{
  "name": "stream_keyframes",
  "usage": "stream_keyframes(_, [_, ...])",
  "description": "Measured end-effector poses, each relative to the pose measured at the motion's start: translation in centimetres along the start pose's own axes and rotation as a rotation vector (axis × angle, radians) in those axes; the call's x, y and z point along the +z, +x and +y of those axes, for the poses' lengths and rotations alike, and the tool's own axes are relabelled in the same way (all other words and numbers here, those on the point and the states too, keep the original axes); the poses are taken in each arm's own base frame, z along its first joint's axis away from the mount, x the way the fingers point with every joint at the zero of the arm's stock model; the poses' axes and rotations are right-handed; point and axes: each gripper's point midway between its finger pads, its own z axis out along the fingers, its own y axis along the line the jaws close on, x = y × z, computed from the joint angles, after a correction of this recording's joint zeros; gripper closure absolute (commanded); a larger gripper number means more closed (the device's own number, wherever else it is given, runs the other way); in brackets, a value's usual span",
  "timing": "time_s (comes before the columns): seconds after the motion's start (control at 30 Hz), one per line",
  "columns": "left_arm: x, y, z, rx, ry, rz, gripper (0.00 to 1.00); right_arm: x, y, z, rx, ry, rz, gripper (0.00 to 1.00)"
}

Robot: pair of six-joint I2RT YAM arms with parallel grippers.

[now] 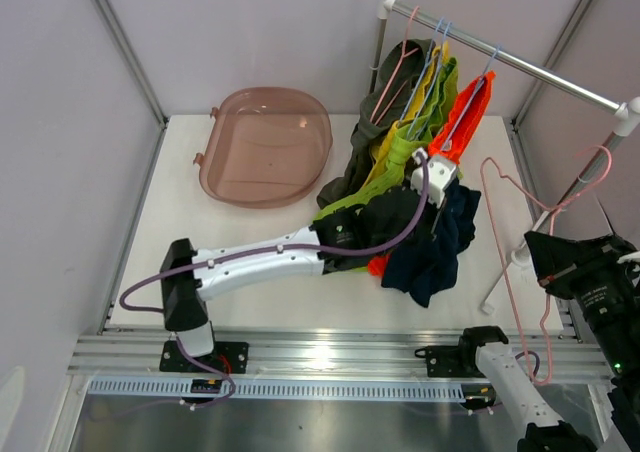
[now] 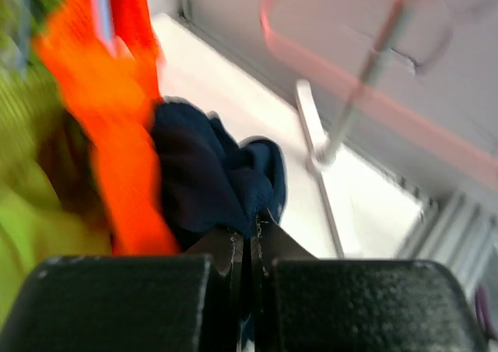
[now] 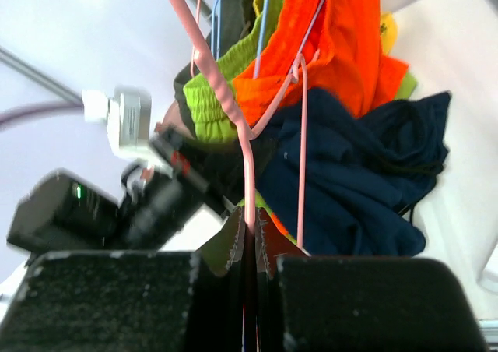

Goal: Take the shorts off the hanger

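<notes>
**Snag risk at the rail: navy pair down, four pairs hanging**

**Hazards.**
- The left jaws sit deep among the hanging cloth. The hem of the orange shorts (image 1: 467, 112) is touching the navy shorts (image 1: 435, 247). A careless pull could drag the orange pair askew on its blue hanger, or tip that hanger off the rail (image 1: 540, 68).
- The left arm's cable runs just beside the lime green shorts (image 1: 405, 147) and could catch a fold as the arm backs out.
- The pink hanger (image 3: 247, 181) hangs long and loose from the right jaws. A swing could hook it on the rail stand or on a garment.

**Jaw state.**
- The left jaws are pressed together. Navy cloth rises right to their tips in the left wrist view, so I judge that a fold is pinched.
- The right jaws are clenched on the wire of the pink hanger, which carries nothing.

**Position of the work.**
- The navy pair hangs in the air from the left jaws, well apart from the right jaws.
- The orange, lime green, yellow (image 1: 438, 64) and olive shorts (image 1: 405, 62) hang from the rail behind and beside the left jaws, none of them gripped.
- I judge one pair cleared and four outstanding.
</notes>
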Motion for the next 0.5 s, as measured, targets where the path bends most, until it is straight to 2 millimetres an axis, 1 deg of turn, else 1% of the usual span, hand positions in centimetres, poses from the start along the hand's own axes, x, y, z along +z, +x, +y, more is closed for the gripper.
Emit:
stream_keyframes(0.07, [-2.0, 2.0, -1.0, 0.011, 0.035, 0.04, 1.0, 0.0, -0.4, -0.3, -0.017, 0.02, -0.017, 1.0])
stream_keyframes(0.13, [-5.2, 4.9, -3.2, 0.032, 0.096, 0.092, 1.0, 0.6, -0.7, -0.9, -0.035, 0.061, -0.018, 1.0])
stream_keyframes(0.17, [-7.2, 6.2, -4.6, 0.045, 0.132, 0.117, 1.0, 1.2, -1.0, -1.2, -0.047, 0.086, -0.014, 1.0])
stream_keyframes(0.2, [-8.7, 7.2, -5.6, 0.055, 0.16, 0.138, 1.0, 2.0, -1.3, -1.5, -0.062, 0.109, -0.013, 1.0])
stream_keyframes(0.23, [-10.9, 8.2, -7.2, 0.063, 0.203, 0.154, 1.0, 3.0, -1.7, -1.7, -0.074, 0.136, -0.007, 1.0])
stream_keyframes(0.3, [-14.9, 9.5, -9.3, 0.067, 0.271, 0.174, 1.0, 5.2, -2.5, -2.1, -0.101, 0.179, -0.008, 1.0])
stream_keyframes(0.37, [-18.1, 9.9, -9.7, 0.054, 0.309, 0.181, 1.0, 7.7, -3.2, -2.6, -0.124, 0.222, -0.008, 1.0])
stream_keyframes(0.4, [-19.4, 9.6, -9.3, 0.04, 0.311, 0.178, 1.0, 8.7, -3.5, -2.8, -0.132, 0.237, -0.011, 1.0])
stream_keyframes(0.47, [-21.4, 8.8, -7.4, -0.003, 0.292, 0.157, 1.0, 11.1, -4.0, -3.3, -0.15, 0.274, -0.023, 1.0])
stream_keyframes(0.5, [-22.0, 8.4, -6.3, -0.022, 0.275, 0.146, 1.0, 11.9, -4.3, -3.5, -0.154, 0.286, -0.03, 1.0])
